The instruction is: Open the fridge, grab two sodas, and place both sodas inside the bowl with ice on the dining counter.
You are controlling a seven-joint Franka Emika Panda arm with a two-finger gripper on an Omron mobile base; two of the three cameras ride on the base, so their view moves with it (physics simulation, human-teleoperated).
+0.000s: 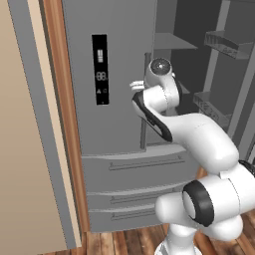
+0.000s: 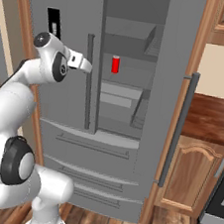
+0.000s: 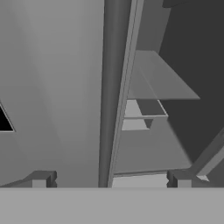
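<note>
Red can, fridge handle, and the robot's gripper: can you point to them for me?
red can [image 2: 115, 64]: right base view, middle of the can's side.
fridge handle [image 3: 113, 94]: hand view, middle of the left door's bar.
gripper [image 3: 111, 179]: hand view, midway between its open fingertips.

Can [image 2: 115, 64] on shelf inside fridge [image 2: 65, 103], right of handle [image 2: 88, 81].

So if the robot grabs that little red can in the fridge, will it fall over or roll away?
The red can stands upright on a flat grey shelf of the fridge, so it probably stays put until touched. It is narrow and taller than wide, so a sideways bump could tip it, and its round body would likely roll then. Its smooth sides may be a bit slippery. The gripper is open.
</note>
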